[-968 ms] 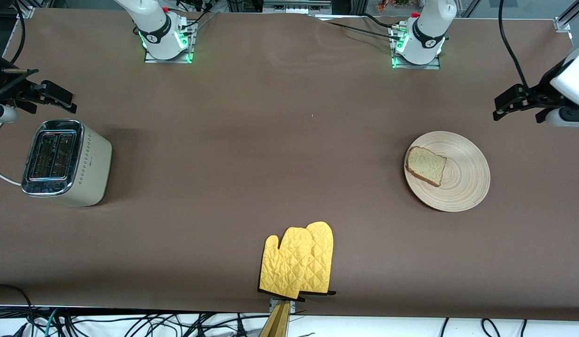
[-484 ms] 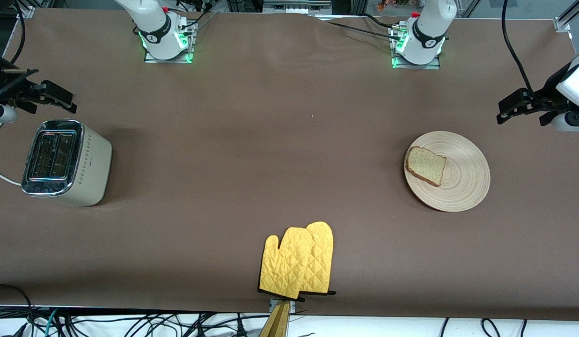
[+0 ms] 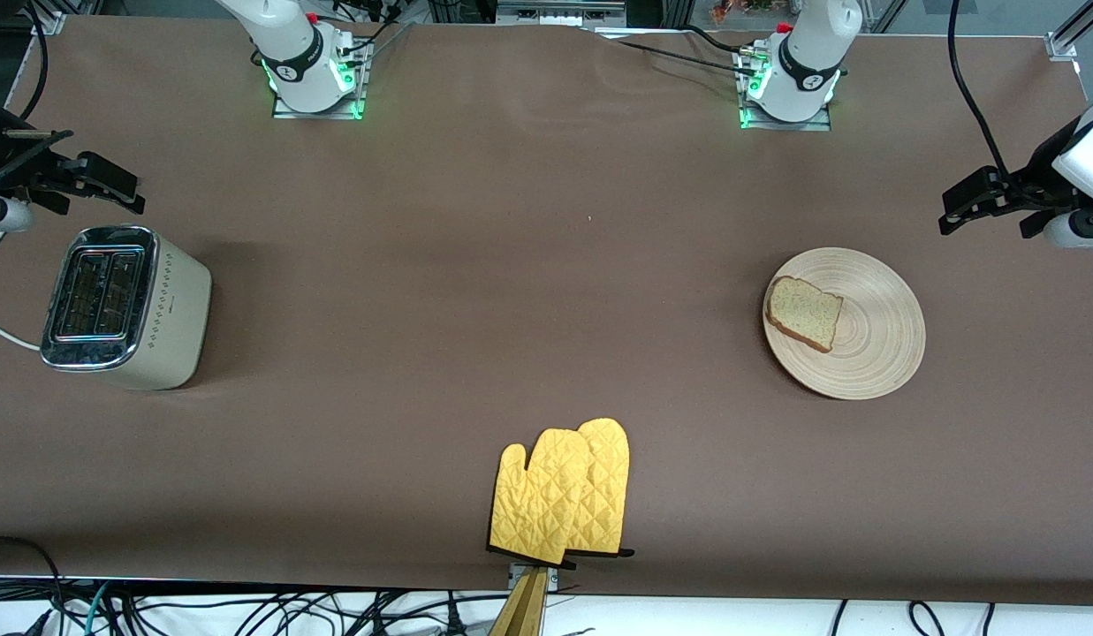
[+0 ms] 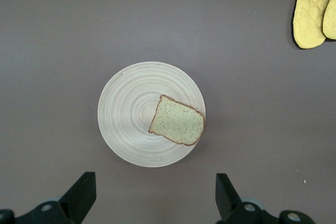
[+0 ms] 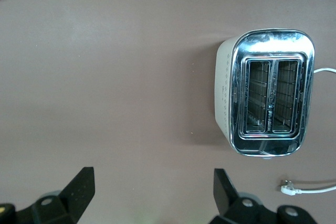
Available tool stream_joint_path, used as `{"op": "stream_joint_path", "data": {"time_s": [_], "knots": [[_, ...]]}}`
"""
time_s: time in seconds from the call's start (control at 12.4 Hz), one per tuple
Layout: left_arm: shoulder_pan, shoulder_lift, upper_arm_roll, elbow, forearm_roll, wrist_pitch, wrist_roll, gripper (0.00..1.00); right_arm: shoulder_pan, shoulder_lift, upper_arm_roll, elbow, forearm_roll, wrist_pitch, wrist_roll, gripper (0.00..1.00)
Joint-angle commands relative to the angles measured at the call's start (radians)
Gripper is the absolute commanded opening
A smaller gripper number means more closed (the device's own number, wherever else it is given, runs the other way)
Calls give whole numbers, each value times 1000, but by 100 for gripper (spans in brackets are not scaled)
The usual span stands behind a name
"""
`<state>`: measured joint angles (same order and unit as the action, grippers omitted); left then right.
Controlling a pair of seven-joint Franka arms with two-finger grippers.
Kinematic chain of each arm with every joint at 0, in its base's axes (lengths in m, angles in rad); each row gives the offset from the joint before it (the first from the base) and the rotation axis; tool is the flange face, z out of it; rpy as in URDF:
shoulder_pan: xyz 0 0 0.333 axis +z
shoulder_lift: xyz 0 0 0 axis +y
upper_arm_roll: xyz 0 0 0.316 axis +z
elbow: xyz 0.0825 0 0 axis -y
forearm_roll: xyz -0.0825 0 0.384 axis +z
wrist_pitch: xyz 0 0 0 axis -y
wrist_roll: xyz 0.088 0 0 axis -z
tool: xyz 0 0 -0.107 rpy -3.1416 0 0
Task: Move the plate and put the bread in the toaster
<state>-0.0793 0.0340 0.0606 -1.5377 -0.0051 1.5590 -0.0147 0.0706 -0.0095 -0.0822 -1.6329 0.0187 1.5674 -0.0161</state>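
Hanging wide apart and empty, the jaws of my left gripper hover above the desk at my left arm's end, clamped on nothing and touching nothing; the left wrist view shows both fingertips spread with bare desk between them. Straight out ahead of those jaws lies the plate, flat on the desk, with the bread resting on it toward one rim, a corner of the slice just overhanging the edge. I judge I am held high and back like this so the whole plate sits in view before I commit to coming down on its rim.

My right gripper waits in the same fashion (jaws equally wide, gripping nothing) over the desk at my right arm's end. Out in front of those jaws stands the toaster, upright, both slots facing up and empty, its white cord trailing beside it. That placement makes sense to me: the plate must travel toward this end before the slice can be dropped into a slot.

Farthest from both sets of jaws, between plate and toaster and nearest the front camera, a pair of yellow oven mitts lies flat, well apart from everything.
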Motion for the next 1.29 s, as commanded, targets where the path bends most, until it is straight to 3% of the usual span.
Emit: {"op": "stream_joint_path", "data": {"time_s": [0.0,1.21], "knots": [[4,12,-5,31,17,-24,-5,100,-5,-6,5,4,-3,-3,-10,100],[6,6,-5,31,16,-100,7,100,-5,-6,5,5,-3,-1,-10,100]]}}
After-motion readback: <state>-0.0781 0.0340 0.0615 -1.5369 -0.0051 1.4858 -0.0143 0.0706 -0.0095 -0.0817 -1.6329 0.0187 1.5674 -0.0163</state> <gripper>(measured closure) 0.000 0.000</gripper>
